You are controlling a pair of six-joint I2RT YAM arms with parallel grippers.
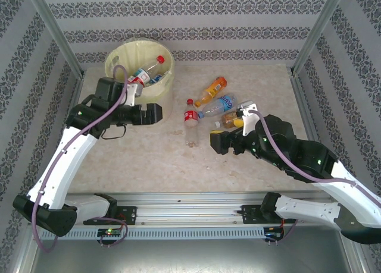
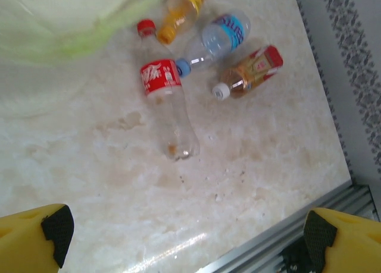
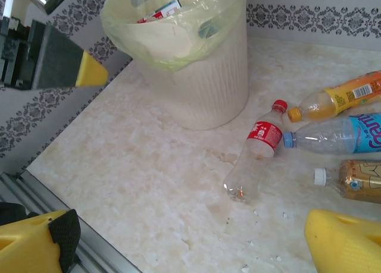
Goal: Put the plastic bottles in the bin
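Worktop (image 1: pixel 137 160): pale marbled surface between patterned walls.

Bin (image 1: pixel 165 82): round, cream-walled and upright at the far left of the worktop. There are bottles inside it, among them a red-capped bottle (image 1: pixel 149 68) lying tilted near the rim.

Left end effector (image 1: pixel 156 114): just beside the bin's near wall. The fingers are spread wide with nothing between them, and its own wrist view confirms the gap is free.

Right end effector (image 1: pixel 214 142): on the near side of the loose bottles, close to the brown one. The fingers are spread wide and hold nothing.

Loose bottles: four lie on their sides on the worktop, right of the bin and grouped closely.
- Clear bottle with red label (image 1: pixel 191 121), nearest the bin, red cap pointing away from the arms.
- Clear bottle with blue label (image 1: pixel 217 104), its blue cap right at the red-label bottle's side.
- Orange bottle (image 1: pixel 212 90), farthest from the arms.
- Brown bottle (image 1: pixel 229 119), with a white cap, nearest the right end effector
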